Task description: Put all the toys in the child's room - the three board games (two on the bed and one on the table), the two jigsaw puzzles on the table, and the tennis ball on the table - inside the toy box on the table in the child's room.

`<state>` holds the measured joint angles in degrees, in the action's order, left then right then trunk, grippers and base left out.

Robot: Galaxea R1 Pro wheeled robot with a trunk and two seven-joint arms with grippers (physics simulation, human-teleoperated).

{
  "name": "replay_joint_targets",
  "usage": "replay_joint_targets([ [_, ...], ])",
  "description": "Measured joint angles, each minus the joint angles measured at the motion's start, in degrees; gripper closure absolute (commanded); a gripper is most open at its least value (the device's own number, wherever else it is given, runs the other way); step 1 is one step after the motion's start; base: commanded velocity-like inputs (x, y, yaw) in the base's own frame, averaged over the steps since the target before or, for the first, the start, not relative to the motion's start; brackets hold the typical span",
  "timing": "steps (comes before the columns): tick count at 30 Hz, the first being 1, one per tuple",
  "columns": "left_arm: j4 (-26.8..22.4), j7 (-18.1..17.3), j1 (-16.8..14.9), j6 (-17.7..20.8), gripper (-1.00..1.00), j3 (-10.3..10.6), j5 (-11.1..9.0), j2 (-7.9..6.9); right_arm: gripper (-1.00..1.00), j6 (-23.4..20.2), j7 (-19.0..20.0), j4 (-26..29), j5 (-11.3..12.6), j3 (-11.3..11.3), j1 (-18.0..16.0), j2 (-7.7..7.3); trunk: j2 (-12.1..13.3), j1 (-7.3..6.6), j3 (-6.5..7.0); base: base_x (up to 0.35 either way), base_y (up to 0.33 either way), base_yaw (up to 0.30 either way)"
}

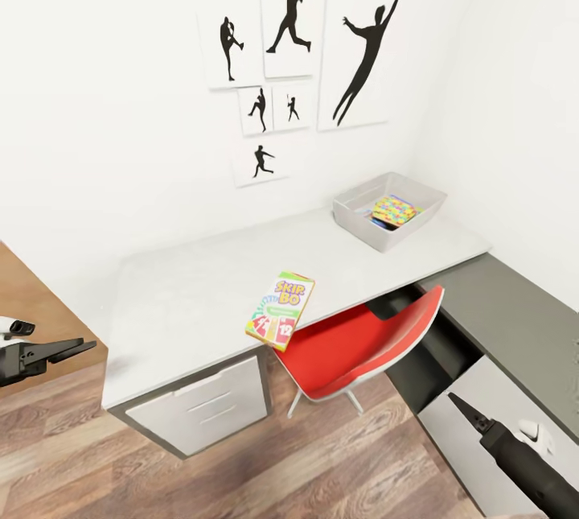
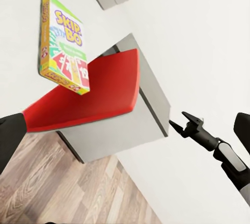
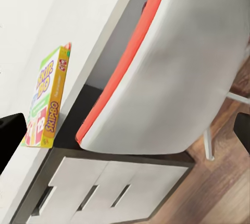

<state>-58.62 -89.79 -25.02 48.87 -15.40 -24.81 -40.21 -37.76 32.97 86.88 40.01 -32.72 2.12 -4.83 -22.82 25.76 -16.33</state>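
The Skip-Bo board game [image 1: 280,310] lies flat on the table [image 1: 185,294] at its front edge, one corner over the rim, right above the red chair. It also shows as the Skip-Bo box [image 2: 63,44] and edge-on as the Skip-Bo box [image 3: 46,99]. The light-grey toy box [image 1: 390,209] stands at the table's far right end with a multicoloured jigsaw puzzle [image 1: 394,209] inside. My left gripper [image 1: 68,350] hangs open, left of the table over the floor. My right gripper [image 1: 462,406] is open, low at the right, in front of the side desk. Neither holds anything.
A red chair [image 1: 362,346] is tucked under the table beside a grey drawer unit [image 1: 201,406]. A lower dark-grey side desk [image 1: 515,318] joins on the right. Black sports silhouettes [image 1: 293,8] hang on the white wall. Wood-plank floor [image 1: 265,463] lies in front.
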Motion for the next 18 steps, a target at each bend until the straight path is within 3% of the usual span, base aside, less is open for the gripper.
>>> replay_joint_targets([
  [10, 0.0, 0.0, 0.0, 0.0, -1.0, 0.0, 0.0, 0.05, -1.0, 1.6, 0.2, 0.0, 0.0, 0.0, 0.0, -0.08, 0.0, -0.01, 0.95, -0.092, -0.17, 0.0],
  [18, 0.0, 0.0, 0.0, 0.0, -1.0, 0.0, 0.0, 0.1, -1.0, 1.8, 0.3, 0.0, 0.0, 0.0, 0.0, -0.09, 0.0, -0.01, 1.72, -0.012, -0.055, 0.0],
])
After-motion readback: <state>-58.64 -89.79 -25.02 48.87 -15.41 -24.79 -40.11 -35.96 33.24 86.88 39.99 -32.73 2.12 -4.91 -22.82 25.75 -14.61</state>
